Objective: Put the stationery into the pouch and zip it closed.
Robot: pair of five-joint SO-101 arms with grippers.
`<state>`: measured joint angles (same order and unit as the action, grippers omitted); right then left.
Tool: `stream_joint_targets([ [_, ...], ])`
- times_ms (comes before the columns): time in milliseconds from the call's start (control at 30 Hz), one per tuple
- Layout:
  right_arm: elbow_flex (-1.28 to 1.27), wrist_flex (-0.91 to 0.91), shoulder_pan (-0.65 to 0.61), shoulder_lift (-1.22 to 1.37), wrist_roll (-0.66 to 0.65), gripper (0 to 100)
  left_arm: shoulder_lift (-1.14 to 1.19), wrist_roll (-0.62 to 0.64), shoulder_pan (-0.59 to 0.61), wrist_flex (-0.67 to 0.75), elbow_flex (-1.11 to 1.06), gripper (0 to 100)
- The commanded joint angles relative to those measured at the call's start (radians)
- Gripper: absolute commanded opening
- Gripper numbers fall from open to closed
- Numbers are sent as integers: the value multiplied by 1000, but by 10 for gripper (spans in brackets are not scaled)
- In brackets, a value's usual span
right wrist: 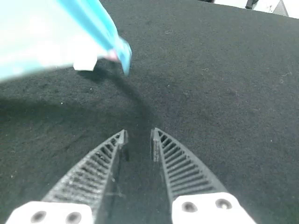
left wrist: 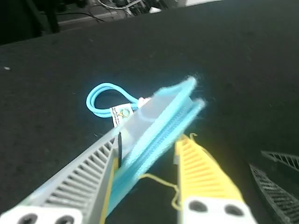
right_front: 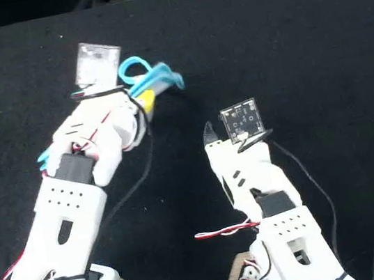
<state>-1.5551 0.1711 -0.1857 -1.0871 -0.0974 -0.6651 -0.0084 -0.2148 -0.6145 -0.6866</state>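
Pouch [right_front: 157,81] at eleven o'clock, clamped in left tool [left wrist: 149,140]; right tool [right wrist: 138,135] slightly parted, empty; I can't tell if filled or zipped; likely unfinished.

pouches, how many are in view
1. The blue pouch sits between the jaws of the left gripper; another could lie hidden under the left arm.

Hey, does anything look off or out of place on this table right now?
The blue pouch is clamped edge-on in the left claw, sticking out at a tilt rather than lying flat. A loose yellow thread trails beside that claw's yellow finger. The right claw holds nothing.
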Motion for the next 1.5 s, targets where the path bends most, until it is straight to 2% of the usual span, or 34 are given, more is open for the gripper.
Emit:
stream_joint_targets([
  [0, 4, -26, 14, 2, -8, 89, 63, 15, -28, 6, 33, 236],
  [367, 4, -26, 14, 2, -8, 89, 149, 8, -10, -2, 108, 234],
  [767, 4, -26, 14, 2, -8, 89, 152, 8, 159, 6, 277, 234],
  [967, 4, -26, 14, 2, -8, 89, 150, 8, 185, 0, 340, 234],
  [1300, 4, -26, 14, 2, -8, 89, 152, 3, 194, -63, 248, 234],
  [1467, 4, -26, 14, 1, -8, 89, 150, -158, 245, -210, 157, 234],
])
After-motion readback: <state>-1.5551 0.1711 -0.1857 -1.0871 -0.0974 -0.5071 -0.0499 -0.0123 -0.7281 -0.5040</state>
